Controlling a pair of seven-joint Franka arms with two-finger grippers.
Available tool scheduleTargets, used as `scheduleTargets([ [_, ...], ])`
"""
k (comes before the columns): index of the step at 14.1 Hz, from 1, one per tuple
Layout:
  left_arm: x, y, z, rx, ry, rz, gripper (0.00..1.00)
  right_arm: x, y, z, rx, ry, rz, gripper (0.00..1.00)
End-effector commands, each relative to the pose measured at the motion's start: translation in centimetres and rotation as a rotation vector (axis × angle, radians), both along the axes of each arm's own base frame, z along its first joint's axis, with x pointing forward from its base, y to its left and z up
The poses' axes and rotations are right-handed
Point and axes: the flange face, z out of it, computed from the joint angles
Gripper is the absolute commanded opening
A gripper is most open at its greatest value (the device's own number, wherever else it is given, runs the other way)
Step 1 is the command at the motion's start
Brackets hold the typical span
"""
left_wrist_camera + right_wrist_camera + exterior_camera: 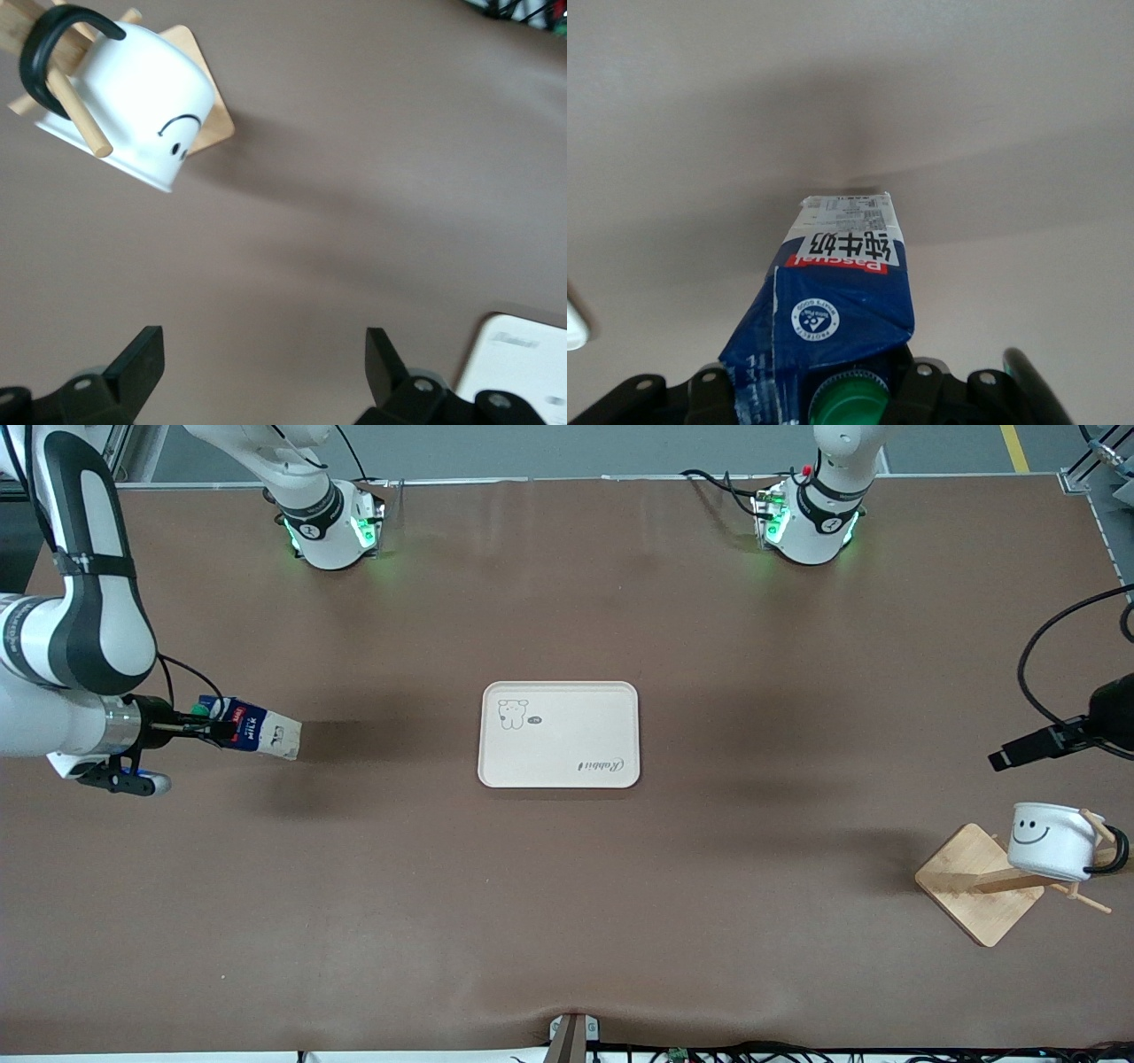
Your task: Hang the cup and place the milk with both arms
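**Left wrist: cup on rack, fingers apart**

Cup point(133, 106) hung on wooden rack point(84, 115), black handle point(53, 53) looped over a peg, smiley on its side. Rack base point(208, 115) flat on brown table point(354, 177), partly hidden by cup. Left gripper point(264, 363) up over bare table w/ fingers point(142, 354) spread wide, nothing btwn them. Corner of white tray point(523, 354) just beside one finger at frame edge.

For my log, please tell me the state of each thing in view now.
cup: hanging by its handle on the wooden rack.
milk: tilted, held in the air.
tray: bare, flat on the table.
right gripper: shut on the milk.
left gripper: open, holding nothing.
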Motion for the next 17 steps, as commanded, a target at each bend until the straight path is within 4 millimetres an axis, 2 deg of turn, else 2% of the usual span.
scheduleTargets([
  [1, -0.3, -2.2, 1.0, 0.124, -0.015, -0.055, 1.00, -2.7, -2.6, -1.6, 0.010, -0.034, 0.022, 0.04],
  [2, -0.4, -3.0, 1.2, 0.122, -0.020, -0.070, 1.00, -2.9, -2.8, -1.9, 0.009, -0.040, 0.019, 0.05],
  [4, -0.7, -4.1, 1.8, 0.119, -0.027, -0.089, 1.00, -3.0, -2.7, -2.3, 0.009, -0.037, 0.020, 0.15],
  [5, -0.9, -4.9, 2.5, 0.120, -0.032, -0.100, 1.00, -3.0, -2.6, -2.3, 0.009, -0.036, 0.020, 0.42],
  [6, -1.4, -5.9, 3.7, 0.120, -0.037, -0.113, 1.00, -3.0, -2.6, -2.3, 0.009, -0.036, 0.020, 0.76],
  [7, -1.7, -6.6, 3.9, 0.119, -0.029, -0.122, 1.00, -2.9, -2.6, -2.3, 0.009, -0.036, 0.020, 0.99],
  [8, -2.0, -7.0, 4.1, 0.108, -0.021, -0.128, 1.00, -2.9, -2.5, -2.3, 0.009, -0.034, 0.022, 1.00],
  [10, -2.9, -7.6, 6.0, 0.097, -0.048, -0.122, 1.00, -2.8, -2.3, -2.2, 0.011, -0.034, 0.026, 1.00],
  [14, -4.4, -9.0, 8.2, 0.087, -0.070, -0.129, 1.00, -2.7, -2.1, -2.1, 0.012, -0.035, 0.027, 1.00],
  [16, -5.7, -11.1, 9.5, 0.095, -0.077, -0.153, 1.00, -2.6, -1.9, -2.2, 0.011, -0.037, 0.031, 1.00],
  [17, -6.0, -11.7, 9.5, 0.099, -0.067, -0.163, 1.00, -2.6, -1.9, -2.1, 0.011, -0.039, 0.031, 1.00],
])
